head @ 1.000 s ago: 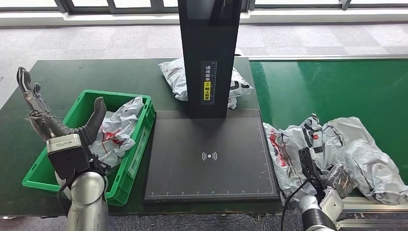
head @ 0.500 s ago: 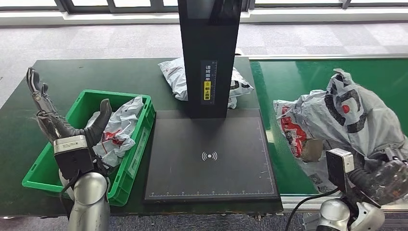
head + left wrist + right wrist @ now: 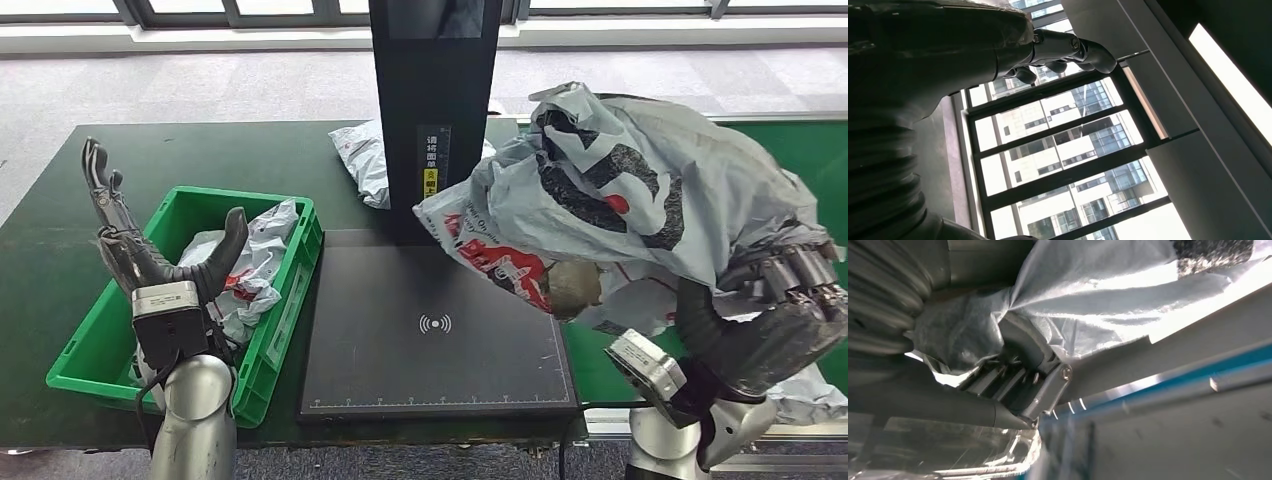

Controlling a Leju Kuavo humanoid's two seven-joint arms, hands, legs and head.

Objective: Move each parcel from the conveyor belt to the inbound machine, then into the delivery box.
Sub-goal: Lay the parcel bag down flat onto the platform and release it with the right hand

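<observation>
A grey parcel (image 3: 640,200) is gripped by the right robot hand (image 3: 790,300) and has been carried from above the belt (image 3: 690,150) to over the scanner pad (image 3: 435,325), apparently clear of it. The left robot hand (image 3: 150,250) is held spread above the green bin (image 3: 285,310), slightly shifted.

The crumpled grey plastic parcel with red and black print (image 3: 610,200) hides the far corner of the flat black scanning pad (image 3: 400,330) and most of the green conveyor belt (image 3: 825,150). The tall black scanner column (image 3: 433,110) is cut off at the top edge and covers the middle of a white-grey bag (image 3: 360,160) behind it. In the right wrist view the right hand's fingers (image 3: 1018,375) are partly wrapped in grey film, and the background is blurred.
</observation>
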